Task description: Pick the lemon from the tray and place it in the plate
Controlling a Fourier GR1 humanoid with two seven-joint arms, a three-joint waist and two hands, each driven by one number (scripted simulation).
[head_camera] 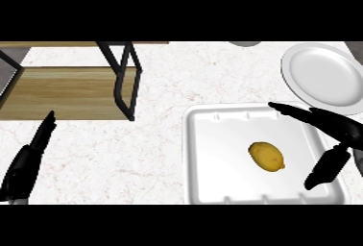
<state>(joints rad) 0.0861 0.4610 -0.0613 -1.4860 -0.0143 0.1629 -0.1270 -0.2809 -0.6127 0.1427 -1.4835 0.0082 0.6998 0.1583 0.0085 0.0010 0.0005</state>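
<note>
A yellow lemon [266, 156] lies in the right half of the white tray [212, 158]. The white plate [322, 74] sits at the far right, just beyond the tray. My right hand [333, 126] hovers over the tray's right side, open, with fingers stretched toward the tray's far edge and the thumb [325, 168] hanging down to the right of the lemon, apart from it. At the lower left my left hand [27, 161] rests open on the counter, fingers pointing away.
A wooden shelf unit with a black metal frame [124, 72] stands at the far left of the marble counter. A grey round object [246, 43] peeks in at the top edge near the plate.
</note>
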